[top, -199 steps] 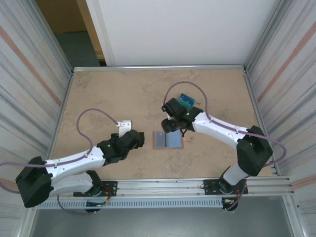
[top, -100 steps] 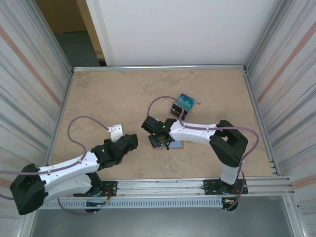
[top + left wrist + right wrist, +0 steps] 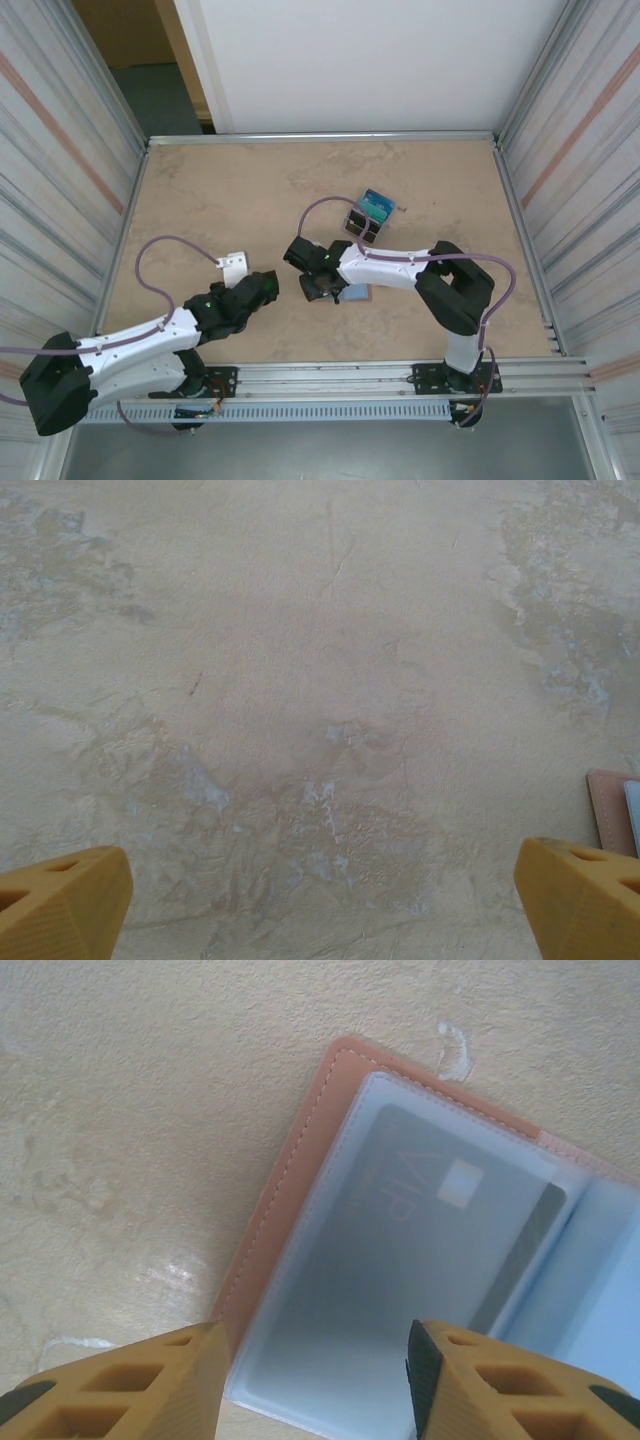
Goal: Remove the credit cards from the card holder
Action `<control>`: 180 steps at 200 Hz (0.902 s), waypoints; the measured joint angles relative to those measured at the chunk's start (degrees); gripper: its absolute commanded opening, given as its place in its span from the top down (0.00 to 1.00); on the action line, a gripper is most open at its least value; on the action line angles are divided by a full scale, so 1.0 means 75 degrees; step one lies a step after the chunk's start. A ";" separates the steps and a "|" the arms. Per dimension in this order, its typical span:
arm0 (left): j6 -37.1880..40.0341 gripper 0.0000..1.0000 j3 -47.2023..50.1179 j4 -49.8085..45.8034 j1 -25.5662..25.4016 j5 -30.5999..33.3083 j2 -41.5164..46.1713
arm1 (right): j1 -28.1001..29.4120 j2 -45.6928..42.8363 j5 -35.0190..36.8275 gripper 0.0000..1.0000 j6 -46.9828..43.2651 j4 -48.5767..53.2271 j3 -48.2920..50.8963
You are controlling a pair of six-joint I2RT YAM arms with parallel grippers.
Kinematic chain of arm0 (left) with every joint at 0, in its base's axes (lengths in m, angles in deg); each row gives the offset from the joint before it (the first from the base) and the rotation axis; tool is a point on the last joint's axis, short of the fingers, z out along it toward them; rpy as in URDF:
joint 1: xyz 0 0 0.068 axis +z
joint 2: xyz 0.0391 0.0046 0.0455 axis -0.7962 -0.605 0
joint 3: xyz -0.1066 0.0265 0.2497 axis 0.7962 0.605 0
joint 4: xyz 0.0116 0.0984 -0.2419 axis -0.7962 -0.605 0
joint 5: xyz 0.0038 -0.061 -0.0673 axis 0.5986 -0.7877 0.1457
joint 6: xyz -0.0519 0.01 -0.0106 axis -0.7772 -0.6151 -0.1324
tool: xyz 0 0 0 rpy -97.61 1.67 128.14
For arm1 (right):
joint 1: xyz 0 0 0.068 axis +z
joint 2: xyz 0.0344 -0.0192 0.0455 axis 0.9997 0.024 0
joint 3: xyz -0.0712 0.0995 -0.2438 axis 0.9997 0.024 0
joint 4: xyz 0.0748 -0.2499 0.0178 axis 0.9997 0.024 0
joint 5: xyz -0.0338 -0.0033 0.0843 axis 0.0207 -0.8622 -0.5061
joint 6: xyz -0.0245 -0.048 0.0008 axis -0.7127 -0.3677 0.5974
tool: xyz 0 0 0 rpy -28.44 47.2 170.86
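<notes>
Nearest the arm bases, the left tool [image 3: 262, 288] hangs low over bare desk [image 3: 220, 190], to the left of the card holder [image 3: 357, 294] and apart from it. In the left wrist view its two yellow fingertips [image 3: 62, 900] sit at the bottom corners, spread wide with nothing between them but mottled beige surface. The card holder's pink edge [image 3: 610, 812] shows just beside the right fingertip, without touching it.

A little farther in, the right arm folds back across the desk so that the right tool [image 3: 323, 288] comes down on the left half of the card holder, covering most of it from above. The holder lies open and flat, blue inside, pink rim [image 3: 280, 1200] outward. In the right wrist view the tool [image 3: 315, 1390] has its fingers partly spread, pinching nothing. One fingertip [image 3: 120, 1390] is at the holder's pink edge and the other is over the clear sleeve [image 3: 300, 1340]. Whether they touch the holder cannot be told. One credit card [image 3: 430, 1230] sits inside that sleeve, with a small chip and the letters VIP.

Beyond the card holder, well apart, stands a clear plastic box with a blue-teal top [image 3: 371, 213].
</notes>
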 measured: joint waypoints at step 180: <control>0.0003 0.01 0.0000 0.0009 0.0149 -0.0038 -0.0140 | -0.0624 -0.0356 -0.1212 0.61 0.0428 -0.1174 0.0982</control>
